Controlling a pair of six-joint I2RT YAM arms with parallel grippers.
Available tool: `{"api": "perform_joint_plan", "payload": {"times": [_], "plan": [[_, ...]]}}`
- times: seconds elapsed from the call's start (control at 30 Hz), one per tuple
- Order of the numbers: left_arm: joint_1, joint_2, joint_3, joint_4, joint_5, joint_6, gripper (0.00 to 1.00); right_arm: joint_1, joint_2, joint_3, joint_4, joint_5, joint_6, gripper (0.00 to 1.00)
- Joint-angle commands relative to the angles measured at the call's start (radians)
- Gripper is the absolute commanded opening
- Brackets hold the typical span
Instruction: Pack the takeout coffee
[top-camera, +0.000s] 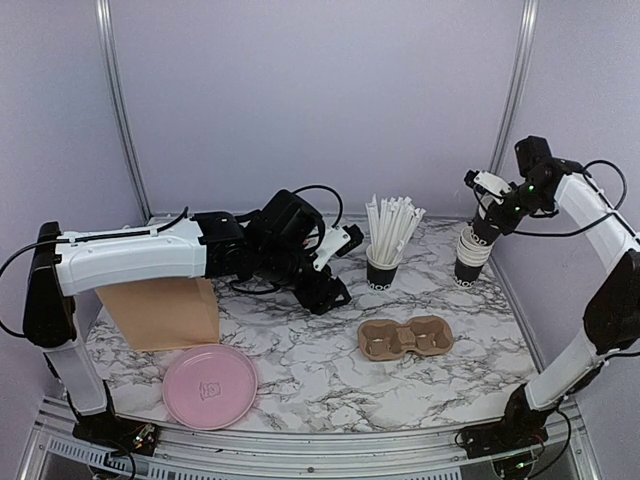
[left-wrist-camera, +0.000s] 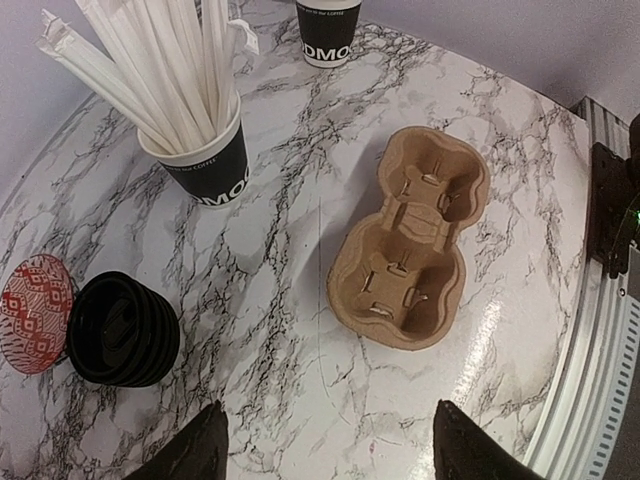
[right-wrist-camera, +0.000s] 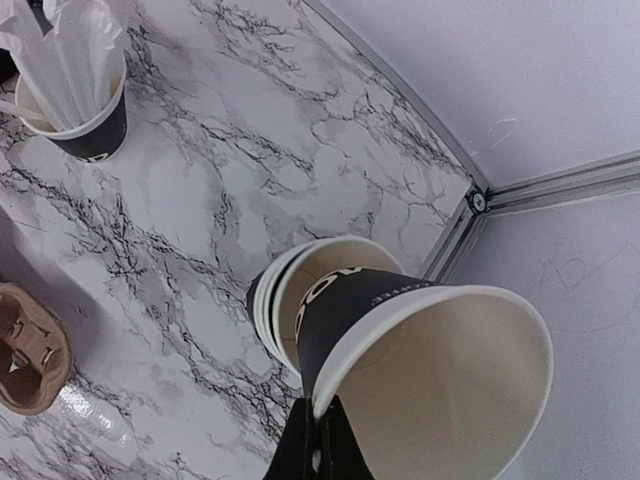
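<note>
Takeout coffee cups (top-camera: 470, 258) stand nested in one stack off to the right of, and behind, the brown pulp carrier (top-camera: 405, 338) in the top view. The right gripper (top-camera: 480, 228) sits at the stack's top, and the left gripper (top-camera: 325, 292) hangs well above the table to the carrier's left. A straw cup (top-camera: 383, 268), packed with white wrapped straws, stands just behind the carrier. From the left wrist, that gripper's jaws stand wide apart with nothing between them, over bare marble beside the carrier. Both carrier wells hold nothing, and a stack of black lids (left-wrist-camera: 122, 328) lies well left of it. From the right wrist, the jaws are pinched tight on the rim wall of the top cup (right-wrist-camera: 420, 350). That cup is empty and cream inside, tilted, with its base apparently in the cups below. The step in hand looks like separating one cup from the stack. The next move probably calls for drawing it clear without dragging the second cup along, then carrying it over to a carrier well and setting it down upright.
</note>
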Motion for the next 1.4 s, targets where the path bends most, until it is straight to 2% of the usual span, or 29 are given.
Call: {"api": "perform_joint_plan", "payload": {"times": [0.0, 0.07, 0.27, 0.5, 0.6, 0.7, 0.8, 0.9, 1.1, 1.17, 1.23, 1.37], "plan": [[-0.013, 0.009, 0.005, 0.039, 0.027, 0.019, 0.70, 0.019, 0.110, 0.093, -0.061, 0.062, -0.008, 0.00], [-0.014, 0.009, 0.001, 0.050, 0.022, 0.022, 0.70, 0.019, 0.167, 0.181, -0.163, -0.007, -0.026, 0.00], [-0.014, 0.009, 0.006, 0.052, 0.008, 0.014, 0.70, 0.019, 0.149, 0.165, -0.093, -0.009, -0.004, 0.00], [-0.015, 0.010, 0.014, 0.051, -0.011, 0.007, 0.71, 0.019, 0.100, 0.267, -0.158, -0.026, 0.013, 0.00], [-0.012, -0.006, 0.022, 0.045, -0.090, 0.002, 0.72, 0.058, 0.035, 0.312, -0.180, -0.055, 0.018, 0.00], [0.005, -0.040, 0.019, 0.036, -0.187, -0.010, 0.74, 0.100, -0.056, 0.264, -0.167, -0.115, 0.006, 0.00], [0.075, -0.053, 0.026, 0.001, -0.269, -0.141, 0.72, 0.212, -0.135, 0.161, -0.230, -0.207, -0.056, 0.00], [0.183, -0.056, 0.033, -0.048, -0.213, -0.259, 0.66, 0.358, -0.181, 0.113, -0.298, -0.227, -0.088, 0.00], [0.228, -0.081, 0.017, -0.051, -0.230, -0.249, 0.65, 0.553, -0.165, 0.078, -0.336, -0.386, -0.154, 0.00], [0.231, -0.082, 0.026, -0.051, -0.249, -0.253, 0.65, 0.685, -0.129, 0.041, -0.284, -0.348, -0.123, 0.00], [0.237, -0.080, 0.035, -0.050, -0.258, -0.254, 0.66, 0.794, -0.090, 0.000, -0.186, -0.237, -0.062, 0.00], [0.266, -0.028, 0.134, -0.111, -0.239, -0.228, 0.70, 0.936, 0.023, -0.032, -0.082, -0.133, -0.047, 0.00]]}}
